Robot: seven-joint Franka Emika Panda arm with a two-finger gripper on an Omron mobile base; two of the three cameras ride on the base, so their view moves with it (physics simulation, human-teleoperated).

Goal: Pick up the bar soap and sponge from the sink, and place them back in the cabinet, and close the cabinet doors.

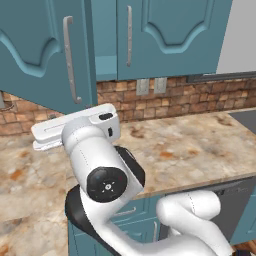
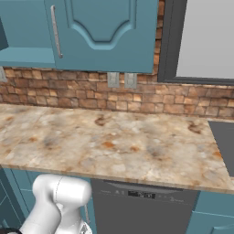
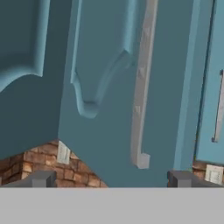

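The cabinet's left door (image 1: 40, 50) stands swung open over the counter, its long silver handle (image 1: 70, 60) facing me. The right door (image 1: 170, 35) looks shut, and a strip of the teal shelf (image 1: 105, 67) shows between them. My white hand (image 1: 75, 127) hangs just below the open door's lower edge. In the hand view my gripper (image 3: 111, 179) is open with nothing between its fingertips (image 3: 41, 178), and it points at the arched door panel (image 3: 100, 87) and its handle (image 3: 140, 87). The sink's dark grey edge (image 2: 224, 141) lies far right. The bar soap and sponge are out of view.
A marbled counter (image 2: 114, 141) runs below a brick wall with two outlets (image 2: 121, 80). A dishwasher front (image 2: 141, 205) sits under the counter. A grey window (image 2: 205, 36) is at the right. My own arm (image 1: 107, 180) blocks the counter's front edge.
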